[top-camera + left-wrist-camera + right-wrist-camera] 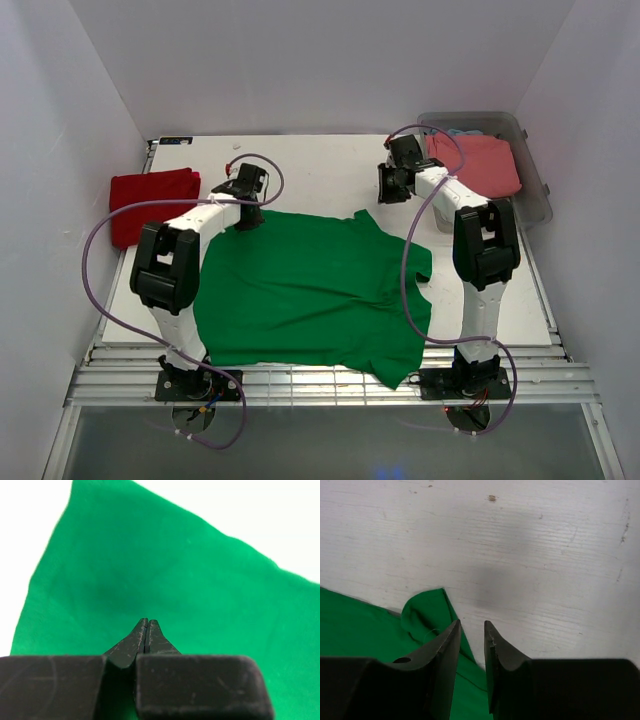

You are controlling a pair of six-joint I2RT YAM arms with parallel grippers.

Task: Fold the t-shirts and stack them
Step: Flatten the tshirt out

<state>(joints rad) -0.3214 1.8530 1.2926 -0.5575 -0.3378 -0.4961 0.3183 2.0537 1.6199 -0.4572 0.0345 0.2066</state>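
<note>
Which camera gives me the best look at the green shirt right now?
Top external: the whole green shirt shows, spread on the table. Left wrist shows only one corner beyond the shut left hand; right wrist only a folded edge beside the right hand.

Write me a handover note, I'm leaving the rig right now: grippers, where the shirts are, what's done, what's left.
Left gripper: shut, tips at the far left corner of the green t-shirt; can't tell if cloth is pinched.
Right gripper: open, empty, over bare table beside the green t-shirt's far right corner.
Green t-shirt: spread mid-table, unfolded.
Red t-shirt: looks folded, far left.
Pink t-shirt and blue t-shirt: in the clear bin, far right.
Done: red folded.
Left: fold green, stack, then the binned two.
</note>
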